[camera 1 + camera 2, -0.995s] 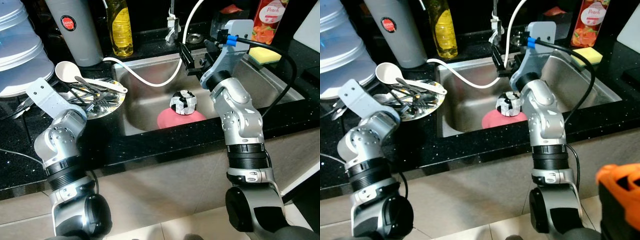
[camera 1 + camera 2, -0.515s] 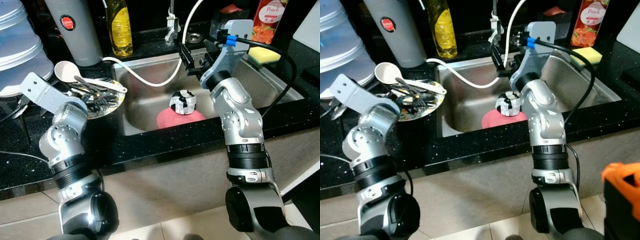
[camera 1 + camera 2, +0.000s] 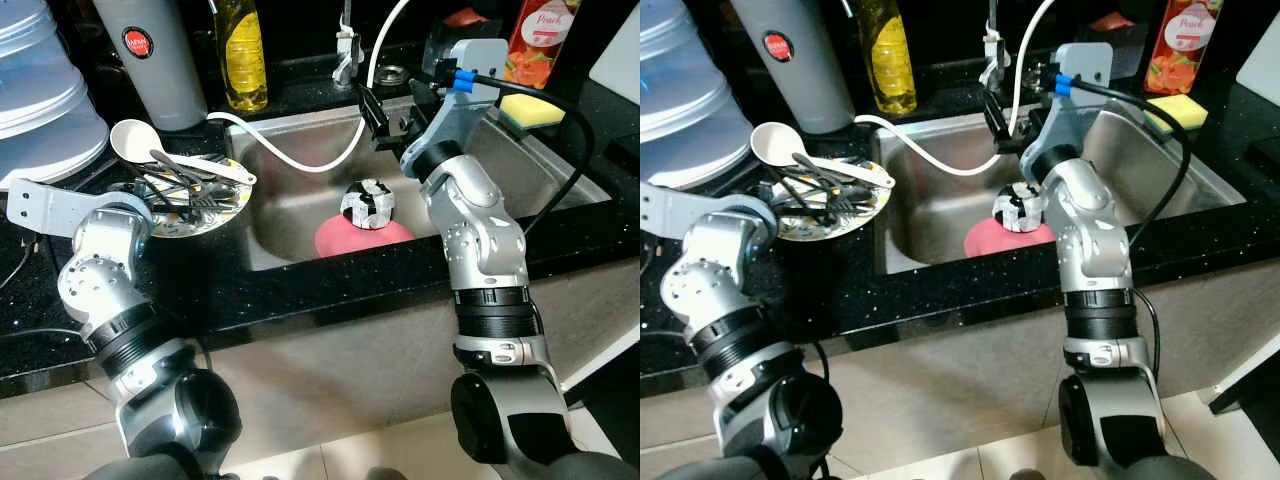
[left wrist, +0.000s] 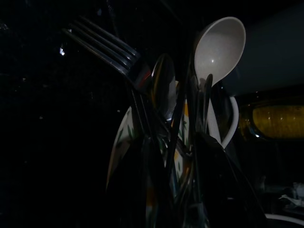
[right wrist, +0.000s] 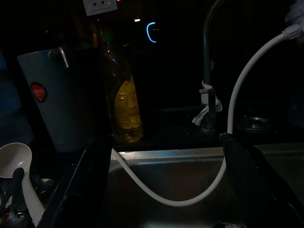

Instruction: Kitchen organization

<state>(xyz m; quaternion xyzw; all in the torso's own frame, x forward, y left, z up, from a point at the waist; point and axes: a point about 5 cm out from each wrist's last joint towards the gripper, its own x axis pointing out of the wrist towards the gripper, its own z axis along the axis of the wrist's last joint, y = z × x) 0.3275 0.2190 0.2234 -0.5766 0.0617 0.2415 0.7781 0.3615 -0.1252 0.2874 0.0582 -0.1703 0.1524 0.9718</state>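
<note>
A patterned plate on the black counter left of the sink holds several dark forks and spoons and a white ladle. My left gripper is low at the plate's left edge, pointing into the cutlery. In the steel sink lies a pink dish with a black-and-white patterned object on it. My right gripper hovers open above the back of the sink, beside the white hose, holding nothing.
Behind the plate stand a grey jug and a yellow soap bottle. Stacked translucent containers sit at far left. A yellow sponge and a red carton are right of the sink, the tap behind it.
My left forearm has swung leftward; its wrist bracket, earlier raised diagonally, now lies level beside the plate. The right arm has not moved.
</note>
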